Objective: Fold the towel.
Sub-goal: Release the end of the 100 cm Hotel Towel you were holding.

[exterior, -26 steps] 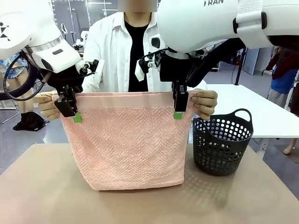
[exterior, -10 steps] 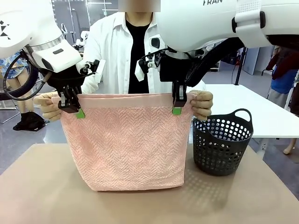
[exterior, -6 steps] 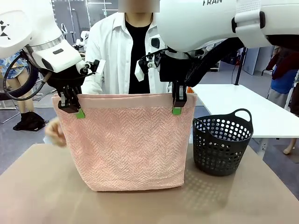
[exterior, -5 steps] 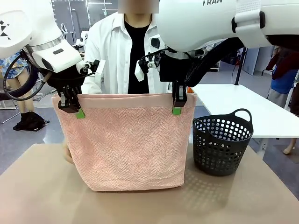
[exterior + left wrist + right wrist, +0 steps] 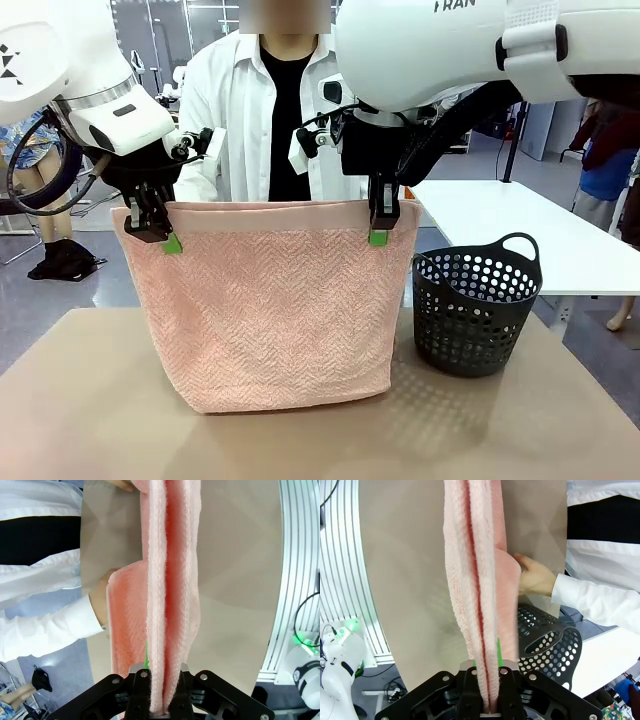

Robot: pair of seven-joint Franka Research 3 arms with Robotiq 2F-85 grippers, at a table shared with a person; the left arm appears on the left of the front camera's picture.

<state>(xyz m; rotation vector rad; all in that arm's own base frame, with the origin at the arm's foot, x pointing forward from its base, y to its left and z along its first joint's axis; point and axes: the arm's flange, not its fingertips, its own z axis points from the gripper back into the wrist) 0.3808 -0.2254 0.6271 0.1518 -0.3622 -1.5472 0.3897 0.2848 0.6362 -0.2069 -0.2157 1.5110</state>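
The salmon-pink towel (image 5: 270, 310) hangs doubled over above the tan table (image 5: 80, 400), its lower edge just clear of the tabletop. My left gripper (image 5: 155, 232) is shut on its upper left corner and my right gripper (image 5: 378, 225) is shut on its upper right corner. In the left wrist view the towel (image 5: 170, 580) runs straight up from my pinched left gripper (image 5: 160, 672), and a person's hand (image 5: 100, 602) touches the far layer lower down. In the right wrist view the towel (image 5: 475, 580) rises from my right gripper (image 5: 487, 667), with the person's other hand (image 5: 535, 577) on its far layer.
A black perforated basket (image 5: 475, 310) stands on the table right of the towel, close to its edge, and also shows as the basket (image 5: 545, 640) in the right wrist view. The person in a white shirt (image 5: 250, 110) stands right behind the towel. A white table (image 5: 540, 230) lies at the back right.
The person's hands have let go of the towel's top corners and dropped behind it to the lower far layer. Both grippers have kept their hold and place.
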